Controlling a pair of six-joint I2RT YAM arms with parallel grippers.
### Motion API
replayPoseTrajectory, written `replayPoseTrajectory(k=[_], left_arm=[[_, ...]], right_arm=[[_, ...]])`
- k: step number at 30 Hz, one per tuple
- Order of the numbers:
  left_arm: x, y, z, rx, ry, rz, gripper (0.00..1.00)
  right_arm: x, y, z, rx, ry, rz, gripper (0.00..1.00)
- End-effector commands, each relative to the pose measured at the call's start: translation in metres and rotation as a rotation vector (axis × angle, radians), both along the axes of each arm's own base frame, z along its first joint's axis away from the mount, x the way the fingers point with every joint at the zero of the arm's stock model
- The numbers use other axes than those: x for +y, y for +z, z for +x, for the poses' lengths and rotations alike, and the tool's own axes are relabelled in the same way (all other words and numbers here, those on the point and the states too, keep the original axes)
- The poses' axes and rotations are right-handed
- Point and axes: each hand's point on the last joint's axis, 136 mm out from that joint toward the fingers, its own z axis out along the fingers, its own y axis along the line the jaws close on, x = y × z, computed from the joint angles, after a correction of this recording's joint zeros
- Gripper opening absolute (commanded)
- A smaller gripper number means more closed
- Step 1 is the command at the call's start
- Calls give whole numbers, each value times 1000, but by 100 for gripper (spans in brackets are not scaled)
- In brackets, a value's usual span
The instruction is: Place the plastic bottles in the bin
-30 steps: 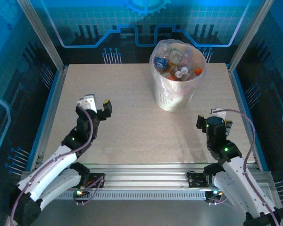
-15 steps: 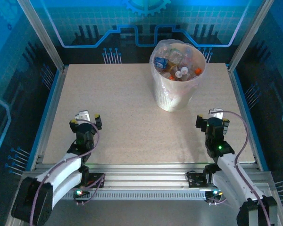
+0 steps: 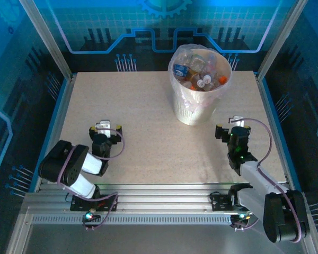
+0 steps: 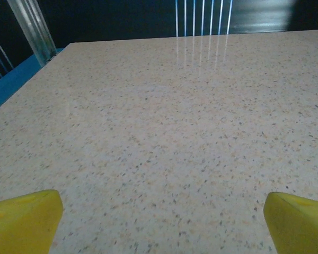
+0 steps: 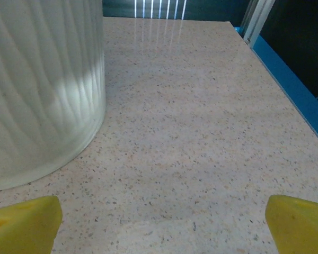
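Bin (image 3: 193,108) standing upright on the table (image 3: 127,111), toward the far edge, right of centre. Tall, round and white, ribbed sides tapering slightly toward the base. Translucent bag (image 3: 174,67) lining it and folding out over the rim. Bottles (image 3: 202,73) lying heaped inside, reaching about to the rim and tilting every way, with clear bodies, white and orange-red caps and a blue label showing. In the right wrist view, bin (image 5: 42,90) lower wall rising at left, base sitting flat on the speckled top.
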Motion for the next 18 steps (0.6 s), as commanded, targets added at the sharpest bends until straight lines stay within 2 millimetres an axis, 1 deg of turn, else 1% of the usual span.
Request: replayPoseTrajectory(k=[1, 3, 7, 9, 11, 13, 18], left_arm=[[-5, 27, 17, -115, -46, -18, 99], [-5, 25, 18, -95, -66, -51, 99], [1, 20, 25, -48, -103, -126, 99], [2, 15, 34, 6, -141, -177, 99], [-1, 10, 44, 82, -190, -217, 99], [-4, 11, 44, 78, -209, -215, 99], [-3, 11, 43, 77, -208, -222, 99]], right_arm=[[1, 20, 11, -92, 29, 3, 100], [2, 19, 13, -101, 44, 8, 100], [4, 16, 17, -102, 55, 14, 100], [4, 14, 20, -101, 62, 13, 100], [6, 12, 23, -98, 71, 15, 100], [8, 10, 26, -100, 84, 14, 100], [15, 5, 34, -105, 126, 13, 100]])
